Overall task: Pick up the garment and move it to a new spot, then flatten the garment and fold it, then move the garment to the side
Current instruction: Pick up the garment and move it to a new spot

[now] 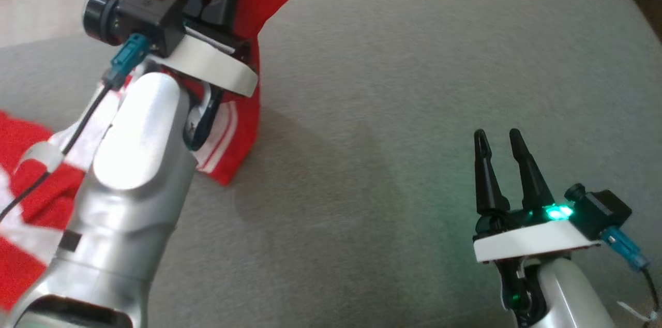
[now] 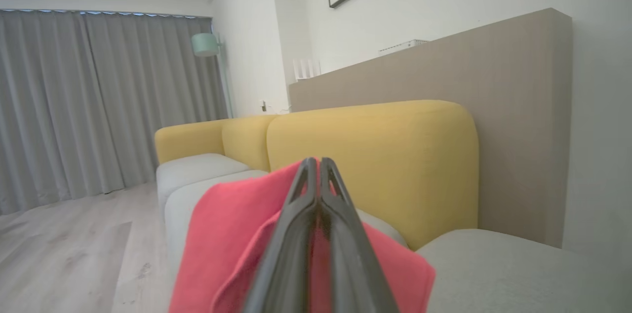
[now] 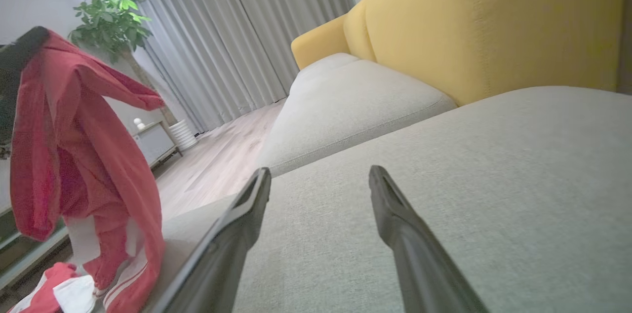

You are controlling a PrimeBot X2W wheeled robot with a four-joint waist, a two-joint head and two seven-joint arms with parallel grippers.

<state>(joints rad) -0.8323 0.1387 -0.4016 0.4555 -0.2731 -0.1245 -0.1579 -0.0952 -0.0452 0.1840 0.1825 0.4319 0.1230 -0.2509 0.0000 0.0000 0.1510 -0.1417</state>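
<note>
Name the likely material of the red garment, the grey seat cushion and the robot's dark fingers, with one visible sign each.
Red garment: probably soft knit or jersey cloth; it hangs limp in folds, matte, with white stripes.
Grey seat cushion: woven upholstery fabric, matte, fine grain visible.
Dark fingers: likely hard plastic, perhaps rubber-coated; smooth, slight sheen.

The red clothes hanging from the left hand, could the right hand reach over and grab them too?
Probably yes: the right hand is open, and bare grey cushion lies between it and the red clothes.
</note>
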